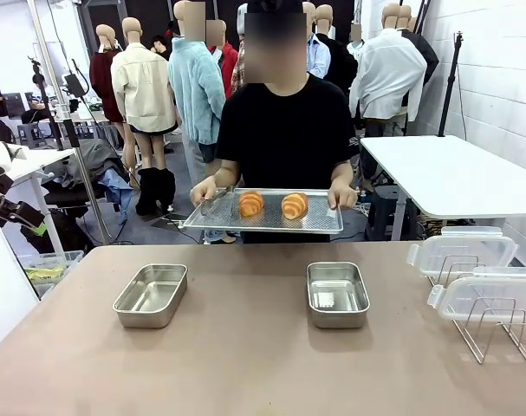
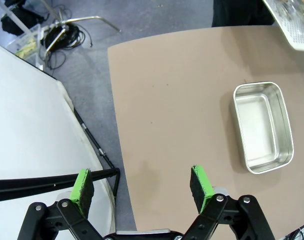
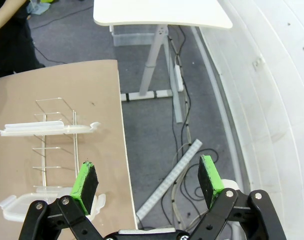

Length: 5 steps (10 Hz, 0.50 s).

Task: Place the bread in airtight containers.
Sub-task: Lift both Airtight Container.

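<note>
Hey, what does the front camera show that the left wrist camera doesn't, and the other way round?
Front view alone: the person holding the perforated tray with two rolls on it, the right-hand tub, and clear lids on the wire rack.
Left wrist view alone: cables on the floor.
Both: the left gripper, the brown table, the empty left-hand tub and a corner of the tray.

The right end effector (image 3: 146,170) gapes above table (image 3: 51,85) edge; wire rack (image 3: 54,146) seemingly holds lids (image 3: 46,129).
</note>
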Available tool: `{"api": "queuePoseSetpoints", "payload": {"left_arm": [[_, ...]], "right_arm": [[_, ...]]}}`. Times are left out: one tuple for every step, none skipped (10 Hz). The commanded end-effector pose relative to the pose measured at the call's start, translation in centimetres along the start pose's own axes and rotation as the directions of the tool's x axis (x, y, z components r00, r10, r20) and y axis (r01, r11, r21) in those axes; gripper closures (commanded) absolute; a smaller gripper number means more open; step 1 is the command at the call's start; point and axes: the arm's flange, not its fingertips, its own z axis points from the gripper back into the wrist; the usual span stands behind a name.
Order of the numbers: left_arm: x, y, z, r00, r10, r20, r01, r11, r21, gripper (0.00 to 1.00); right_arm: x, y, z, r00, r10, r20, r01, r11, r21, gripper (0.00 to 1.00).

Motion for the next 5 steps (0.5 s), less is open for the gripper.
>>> {"api": "queuePoseSetpoints", "payload": {"left_arm": [[-0.06, 0.31, 0.12, 1.0, -0.004, 0.007, 0.004, 1.0, 0.008, 0.0], [-0.06, 0.31, 0.12, 1.0, -0.004, 0.007, 0.004, 1.0, 0.008, 0.0], [-0.06, 0.31, 0.12, 1.0, -0.004, 0.007, 0.004, 1.0, 0.008, 0.0], [-0.06, 0.31, 0.12, 1.0, -0.004, 0.007, 0.004, 1.0, 0.008, 0.0], [-0.06, 0.31, 0.12, 1.0, -0.004, 0.007, 0.004, 1.0, 0.008, 0.0]], "right_arm": [[-0.05, 0.04, -0.06, 1.0, -0.002, -0.004, 0.002, 1.0, 0.003, 0.0], [-0.05, 0.04, -0.06, 1.0, -0.002, -0.004, 0.002, 1.0, 0.003, 0.0], [-0.05, 0.04, -0.06, 1.0, -0.002, -0.004, 0.002, 1.0, 0.003, 0.0], [-0.05, 0.04, -0.06, 1.0, -0.002, -0.004, 0.002, 1.0, 0.003, 0.0], [-0.05, 0.04, -0.06, 1.0, -0.002, -0.004, 0.002, 1.0, 0.003, 0.0]]}}
